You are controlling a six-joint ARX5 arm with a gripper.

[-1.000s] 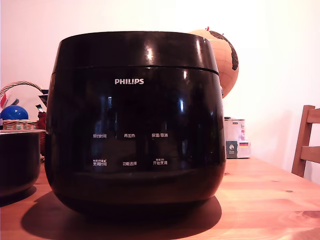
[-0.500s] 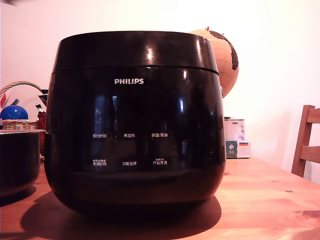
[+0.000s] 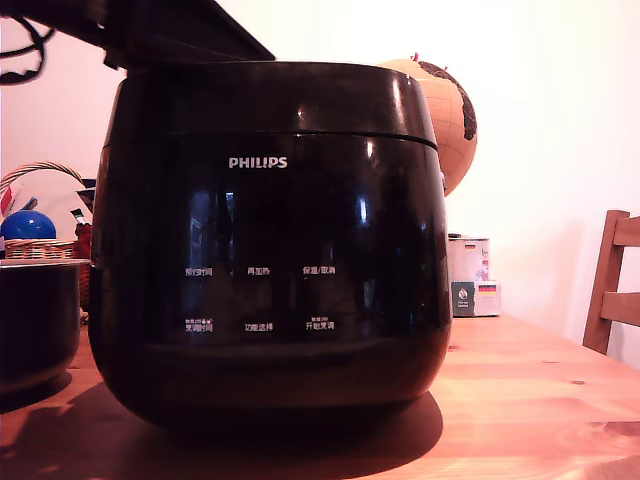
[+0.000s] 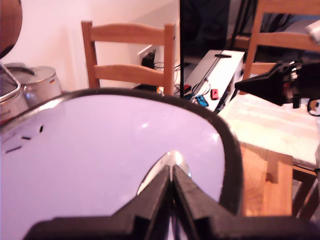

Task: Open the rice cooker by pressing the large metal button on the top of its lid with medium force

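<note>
Closed tight, the gripper (image 4: pixel 171 176) shows in the wrist view with its two black fingers (image 4: pixel 152 200) pressed together tip to tip, nothing held between them. Those tips sit right at a shiny metal button (image 4: pixel 169 161) on the pale, glossy top of the lid (image 4: pixel 100 150), though whether they actually touch the button cannot be told. A dark rim rings the lid's top, and a few small dark slots mark its surface near the frame's left edge. In the exterior view the rice cooker (image 3: pixel 268 250) fills the centre of the frame, standing on a wooden table (image 3: pixel 530 400), its lid shut and meeting the body along a thin seam; the white PHILIPS logo sits below that seam with two rows of small white labels lower down. A dark part of the arm (image 3: pixel 150 30) reaches in from the upper left of that frame, just above the cooker's top edge, with a loop of black cable beside it. At the exterior view's left edge stands a smaller black pot (image 3: pixel 38 320), and behind it a wicker basket (image 3: pixel 40 215) holding a blue ball (image 3: pixel 27 225). A globe (image 3: pixel 450 110) shows behind the cooker's upper right shoulder, a small box (image 3: pixel 472 285) on the table below it, and a wooden chair (image 3: pixel 612 290) at the right edge.
</note>
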